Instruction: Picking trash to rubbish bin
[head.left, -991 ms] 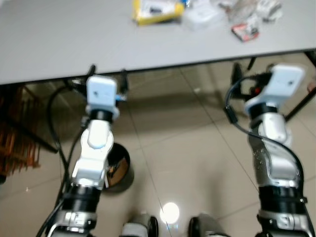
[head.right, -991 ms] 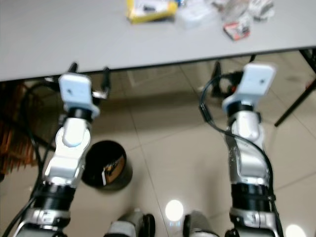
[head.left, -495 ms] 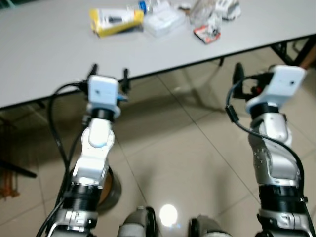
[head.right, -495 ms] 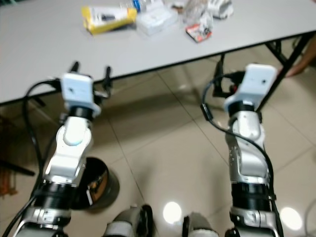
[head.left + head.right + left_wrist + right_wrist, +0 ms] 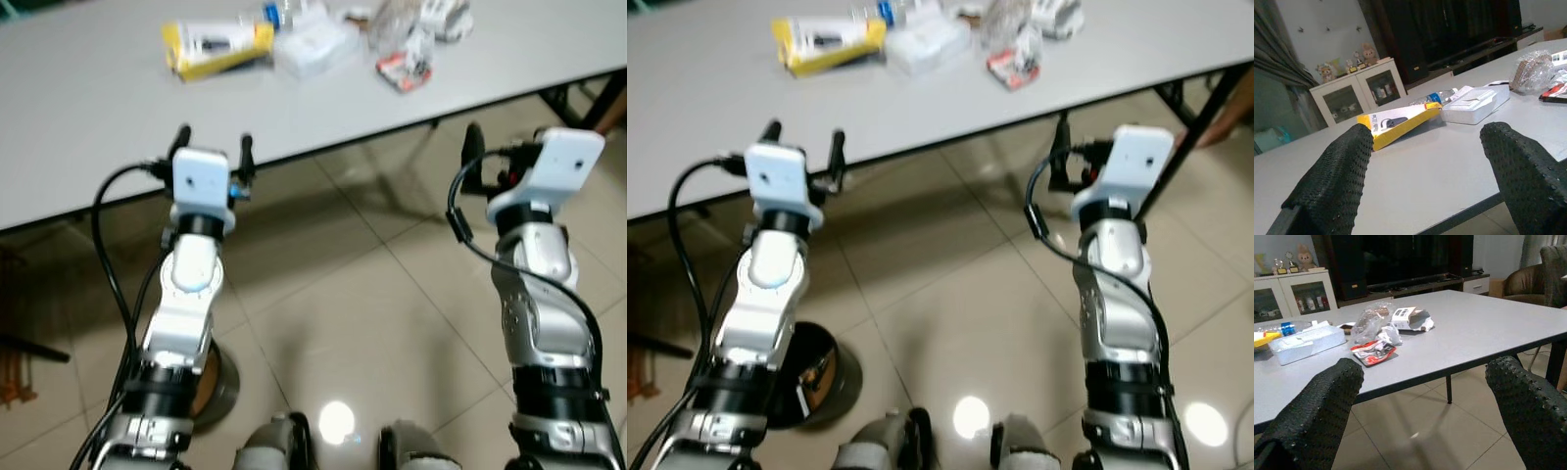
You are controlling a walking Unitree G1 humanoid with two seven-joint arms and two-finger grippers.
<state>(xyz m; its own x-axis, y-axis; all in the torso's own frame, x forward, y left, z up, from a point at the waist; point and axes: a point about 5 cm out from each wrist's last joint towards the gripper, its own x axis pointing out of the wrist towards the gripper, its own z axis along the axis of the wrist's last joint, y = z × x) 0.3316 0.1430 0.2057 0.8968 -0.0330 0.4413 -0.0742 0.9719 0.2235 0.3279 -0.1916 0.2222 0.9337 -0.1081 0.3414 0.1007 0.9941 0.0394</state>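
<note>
Trash lies at the far side of a grey table (image 5: 88, 117): a yellow box (image 5: 217, 46), a white box, a red wrapper (image 5: 405, 70), a crumpled clear bag (image 5: 1370, 320) and a torn white carton (image 5: 1410, 318). A black rubbish bin (image 5: 823, 377) stands on the floor at my lower left, partly behind the left arm. My left gripper (image 5: 1426, 134) is open and empty, held at the table's near edge and facing the yellow box (image 5: 1396, 125). My right gripper (image 5: 1425, 367) is open and empty too, just short of the table edge, facing the red wrapper (image 5: 1373, 352).
The table's dark legs (image 5: 578, 98) stand at the right. Beige tiled floor (image 5: 372, 294) spreads under and before the table. A white cabinet (image 5: 1356, 98) and a dark TV unit (image 5: 1400, 264) stand beyond the table, with a brown armchair (image 5: 1533, 284) to one side.
The head camera has swung, so the table's edge now slants, the trash has shifted left and the bin sits lower in the picture. Both arms keep the same raised pose, grippers open.
</note>
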